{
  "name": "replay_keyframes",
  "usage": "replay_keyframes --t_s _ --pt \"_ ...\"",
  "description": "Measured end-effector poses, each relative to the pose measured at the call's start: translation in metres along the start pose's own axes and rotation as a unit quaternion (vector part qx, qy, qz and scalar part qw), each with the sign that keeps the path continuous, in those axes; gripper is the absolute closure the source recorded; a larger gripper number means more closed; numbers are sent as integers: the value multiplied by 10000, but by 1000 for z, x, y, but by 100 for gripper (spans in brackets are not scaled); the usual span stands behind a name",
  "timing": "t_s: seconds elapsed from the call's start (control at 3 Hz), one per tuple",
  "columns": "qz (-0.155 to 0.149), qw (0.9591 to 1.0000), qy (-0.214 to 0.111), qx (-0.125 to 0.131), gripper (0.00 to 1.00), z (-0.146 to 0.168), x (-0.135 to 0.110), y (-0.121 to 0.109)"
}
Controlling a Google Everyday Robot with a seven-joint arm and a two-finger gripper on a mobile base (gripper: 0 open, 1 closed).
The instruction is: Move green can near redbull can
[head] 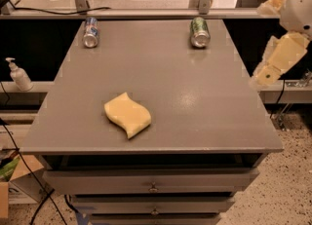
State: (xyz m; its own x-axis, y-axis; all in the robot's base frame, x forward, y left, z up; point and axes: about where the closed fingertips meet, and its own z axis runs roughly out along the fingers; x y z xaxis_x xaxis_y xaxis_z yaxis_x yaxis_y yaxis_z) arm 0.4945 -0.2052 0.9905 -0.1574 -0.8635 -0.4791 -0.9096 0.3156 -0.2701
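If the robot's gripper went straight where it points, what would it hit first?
Probably the right edge of the flat grey tabletop. The cream gripper beside it points down-left; depth is unclear.

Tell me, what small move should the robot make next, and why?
Probably swing the claw in over the table toward the green can. The claw hangs beyond the table's right edge, well short of that can, which sits at the back right, apart from the redbull can at the back left.

The arm (298, 9) is a rounded white shell; its tool (265, 75), at the right edge, is cream, blocky and tapered.
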Motion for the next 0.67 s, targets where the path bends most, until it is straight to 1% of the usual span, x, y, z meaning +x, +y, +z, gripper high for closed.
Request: replay_keyframes --t_s 0.33,0.67 --pt "258 9963 -820 51 0 11 -14 -39" --pt "302 9945 -1007 11 0 14 -19 -45"
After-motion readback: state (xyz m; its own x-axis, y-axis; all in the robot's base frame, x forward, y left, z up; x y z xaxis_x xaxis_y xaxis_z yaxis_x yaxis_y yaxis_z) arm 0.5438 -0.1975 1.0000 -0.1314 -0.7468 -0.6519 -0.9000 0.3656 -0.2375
